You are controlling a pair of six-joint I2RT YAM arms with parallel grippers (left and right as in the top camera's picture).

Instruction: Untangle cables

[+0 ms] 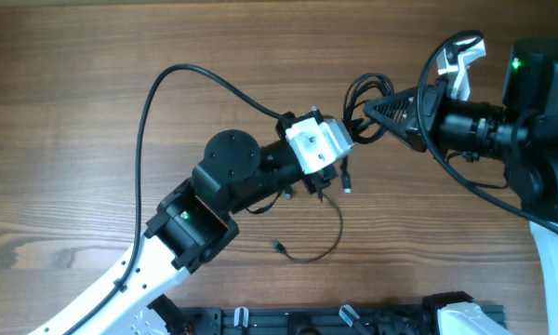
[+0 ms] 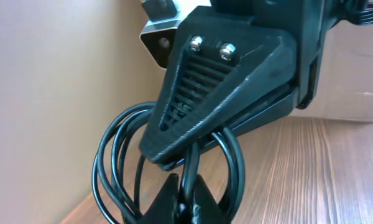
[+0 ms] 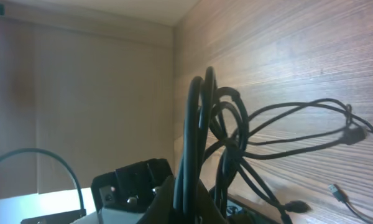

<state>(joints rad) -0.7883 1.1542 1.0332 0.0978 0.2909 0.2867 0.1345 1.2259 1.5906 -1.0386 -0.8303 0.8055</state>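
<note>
On wood-grain table [image 1: 74,56], tangled black cables [image 2: 102,168], beige wall [image 2: 50,93], perhaps blinds [image 3: 81,93].

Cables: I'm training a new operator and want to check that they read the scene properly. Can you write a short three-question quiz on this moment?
1. Multiple choice: the left fingers and the right fingers: which of them clamp the coiled cables? A) left only B) right only C) both
2. True or false: both arms are parked well clear of the tangle.
3. Short answer: in the overhead view, the loose plug end lies toward which picture edge from the fingers, top or bottom?

Key: 1 C; 2 false; 3 bottom.
</note>
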